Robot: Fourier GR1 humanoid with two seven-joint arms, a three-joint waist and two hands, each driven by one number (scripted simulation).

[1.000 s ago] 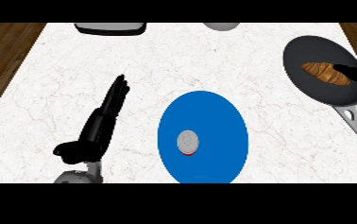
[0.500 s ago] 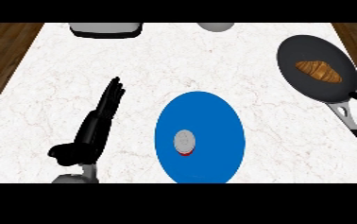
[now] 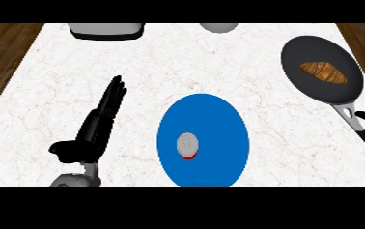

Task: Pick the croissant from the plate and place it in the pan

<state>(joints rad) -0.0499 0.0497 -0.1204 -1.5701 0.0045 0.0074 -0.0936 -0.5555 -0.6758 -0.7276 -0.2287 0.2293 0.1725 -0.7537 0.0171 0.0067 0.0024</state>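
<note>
The brown croissant (image 3: 323,72) lies inside the dark pan (image 3: 302,54) at the right edge of the marble counter. The pan's handle (image 3: 349,116) points toward the lower right. A blue plate (image 3: 214,121) sits near the front centre, and on it rests a small grey disc with a red rim (image 3: 187,145). My left hand (image 3: 96,126) rests at the lower left with straight fingers pointing up the counter, holding nothing, well left of the plate. My right hand just shows at the far right edge, by the end of the pan's handle.
A grey and black appliance (image 3: 107,30) stands at the back left edge. A grey round object (image 3: 218,27) sits at the back centre. Dark wood floor (image 3: 14,44) shows past the counter's left side.
The whole scene has drifted leftward in view, so the pan and croissant show more fully. The left hand keeps its pose.
</note>
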